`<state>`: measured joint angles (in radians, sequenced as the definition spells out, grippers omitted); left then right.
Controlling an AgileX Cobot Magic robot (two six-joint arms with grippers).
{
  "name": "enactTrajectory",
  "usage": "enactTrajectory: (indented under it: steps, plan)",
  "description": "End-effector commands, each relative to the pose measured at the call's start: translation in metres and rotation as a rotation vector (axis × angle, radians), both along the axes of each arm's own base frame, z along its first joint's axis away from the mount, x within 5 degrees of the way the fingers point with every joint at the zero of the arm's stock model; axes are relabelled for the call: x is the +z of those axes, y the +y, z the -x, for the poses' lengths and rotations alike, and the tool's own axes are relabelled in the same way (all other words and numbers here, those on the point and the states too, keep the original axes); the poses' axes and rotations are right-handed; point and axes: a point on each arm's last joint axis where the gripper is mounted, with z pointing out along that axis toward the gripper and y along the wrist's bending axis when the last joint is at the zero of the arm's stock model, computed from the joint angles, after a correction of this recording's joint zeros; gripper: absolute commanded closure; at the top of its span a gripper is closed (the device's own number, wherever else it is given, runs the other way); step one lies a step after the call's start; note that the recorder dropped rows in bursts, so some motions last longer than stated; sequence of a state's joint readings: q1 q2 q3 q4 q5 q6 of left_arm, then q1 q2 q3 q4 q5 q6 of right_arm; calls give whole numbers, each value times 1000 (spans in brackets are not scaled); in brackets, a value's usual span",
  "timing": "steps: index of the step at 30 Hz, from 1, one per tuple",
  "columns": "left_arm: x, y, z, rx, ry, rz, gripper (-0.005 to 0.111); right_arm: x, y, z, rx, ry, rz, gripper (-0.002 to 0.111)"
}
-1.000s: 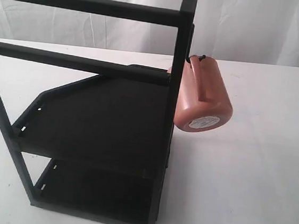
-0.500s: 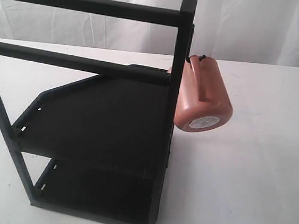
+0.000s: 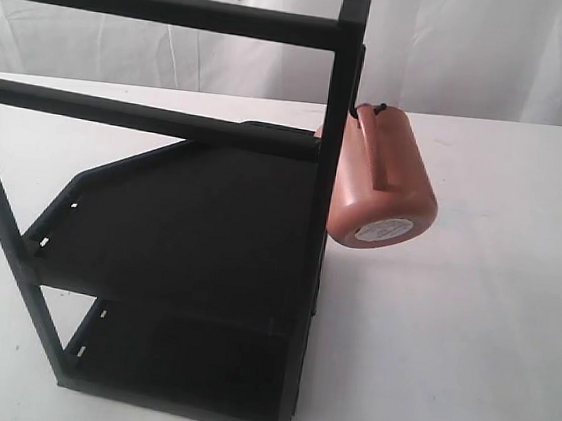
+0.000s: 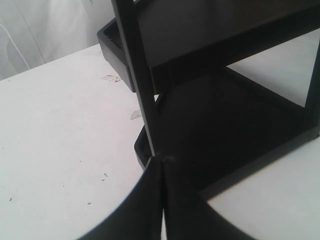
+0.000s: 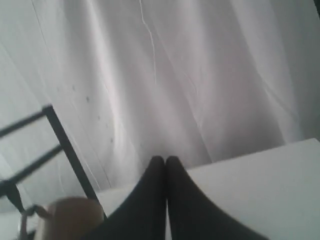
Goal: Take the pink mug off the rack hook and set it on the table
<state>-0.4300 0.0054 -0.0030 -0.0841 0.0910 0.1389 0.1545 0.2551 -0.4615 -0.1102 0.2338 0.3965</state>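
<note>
The pink mug [image 3: 383, 176] hangs by its loop handle from the small black rack hook [image 3: 370, 108] on the rack's upright post, base and white sticker facing the exterior camera. The white table [image 3: 469, 331] spreads beneath it. Neither arm shows in the exterior view. In the left wrist view my left gripper [image 4: 163, 161] is shut with nothing in it, held well above the table in front of the rack. In the right wrist view my right gripper [image 5: 165, 161] is shut and empty, and the mug [image 5: 72, 215] appears as a blurred pink shape at the frame's edge, apart from the fingertips.
The tall black shelf rack [image 3: 189, 221] with two shelves and crossbars fills the left half of the exterior view. A white curtain [image 3: 479, 50] hangs behind the table. Bare tabletop lies to the right of the mug.
</note>
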Motion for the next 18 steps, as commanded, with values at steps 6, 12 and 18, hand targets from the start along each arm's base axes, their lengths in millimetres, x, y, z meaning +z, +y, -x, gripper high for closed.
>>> enactTrajectory:
  steps: [6, 12, 18]
  plan:
    - [-1, 0, 0, 4, 1, 9, 107, 13, 45, -53, 410, 340, 352, 102]
    - [-1, 0, 0, 4, 1, 9, 107, 7, 71, -79, 581, 301, 352, 61]
    - [-1, 0, 0, 4, 1, 9, 107, 1, 94, -102, 694, 272, 407, 47]
